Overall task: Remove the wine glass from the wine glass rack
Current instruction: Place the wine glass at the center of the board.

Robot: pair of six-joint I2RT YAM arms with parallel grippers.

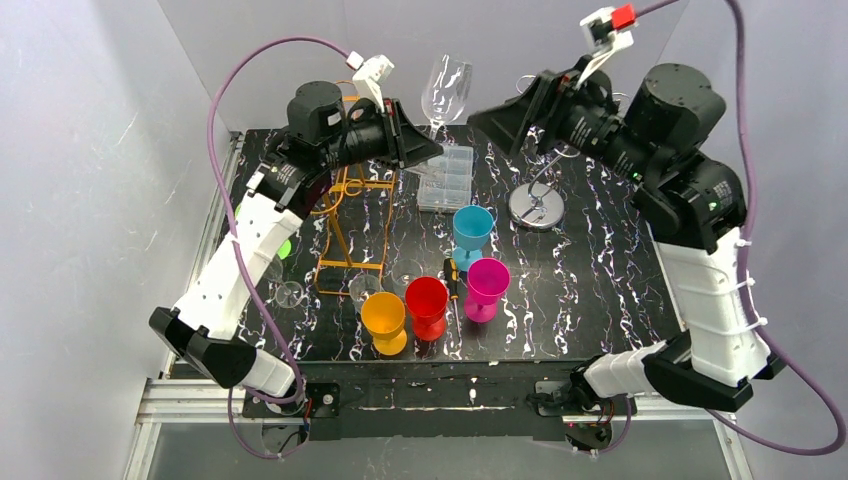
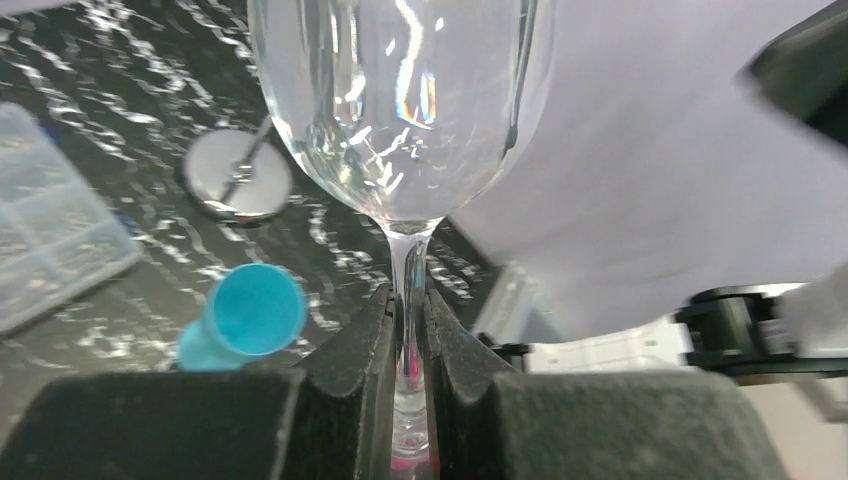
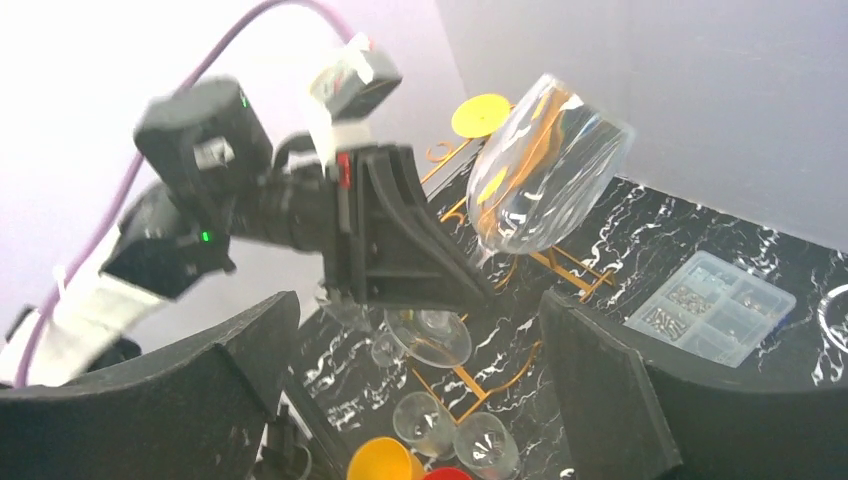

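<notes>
The clear wine glass (image 1: 446, 88) is held upright in the air at the back of the table, right of the orange wire rack (image 1: 352, 222) and apart from it. My left gripper (image 1: 420, 150) is shut on the glass stem (image 2: 408, 290), with the bowl (image 2: 400, 100) above the jaws. The right wrist view shows the glass (image 3: 548, 172), its foot (image 3: 432, 338), the left gripper (image 3: 410, 255) and the rack (image 3: 562, 266). My right gripper (image 1: 508, 120) is open and empty, raised to the right of the glass, with its fingers (image 3: 610, 390) wide apart.
Orange (image 1: 384, 320), red (image 1: 427, 305), magenta (image 1: 486, 287) and blue (image 1: 472, 232) plastic goblets stand at the front middle. A clear compartment box (image 1: 447, 178) and a round-based metal stand (image 1: 537, 206) sit behind them. Clear glasses (image 1: 290, 293) stand near the rack's front.
</notes>
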